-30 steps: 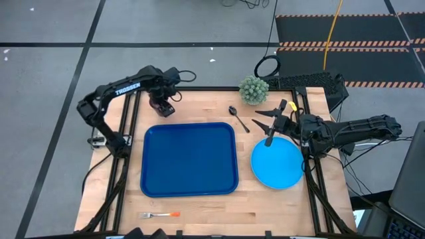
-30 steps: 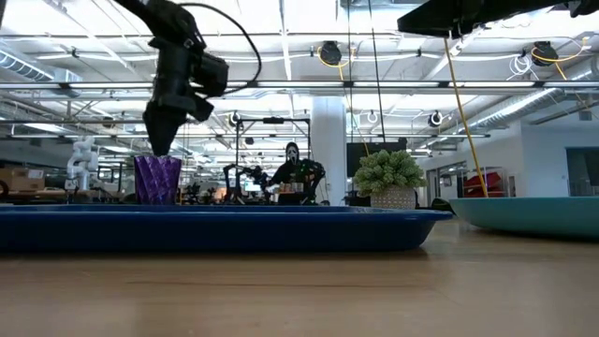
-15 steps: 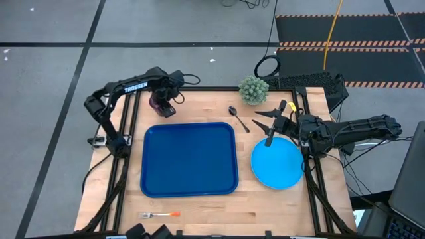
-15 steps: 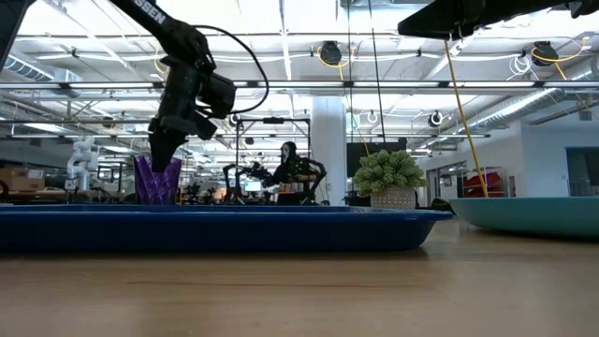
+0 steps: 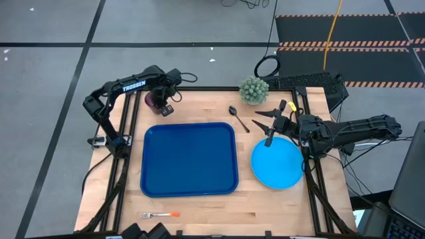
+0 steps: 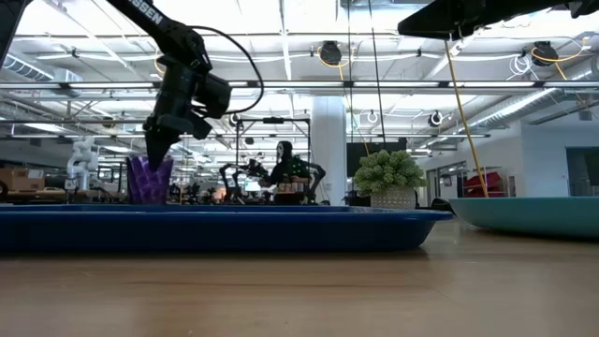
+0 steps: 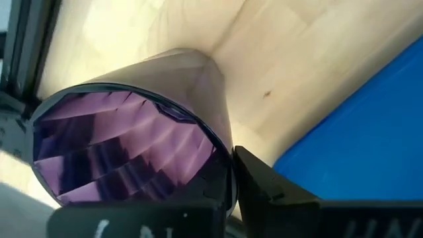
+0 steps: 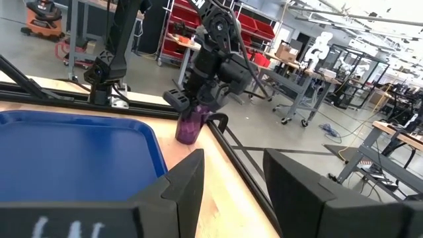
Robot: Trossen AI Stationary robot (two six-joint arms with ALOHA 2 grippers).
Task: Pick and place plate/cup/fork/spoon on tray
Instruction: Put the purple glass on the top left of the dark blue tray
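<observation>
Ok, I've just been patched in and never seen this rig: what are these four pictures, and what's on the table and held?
Two dark robot arms work at a wooden table. One picture looks straight down, one looks level across the tabletop, and one comes from each wrist. The left gripper is at the far left corner, closed on the purple cup, one finger inside its rim, tilting it. The right gripper waits open above the far edge of the light-blue plate. The blue tray in the middle has nothing on it. The spoon lies beyond it, the fork near the front edge, and a small plant at the back.

cup [image 5: 154,101] shifted outward, apparently tilted, in left end effector [image 5: 161,106]
</observation>
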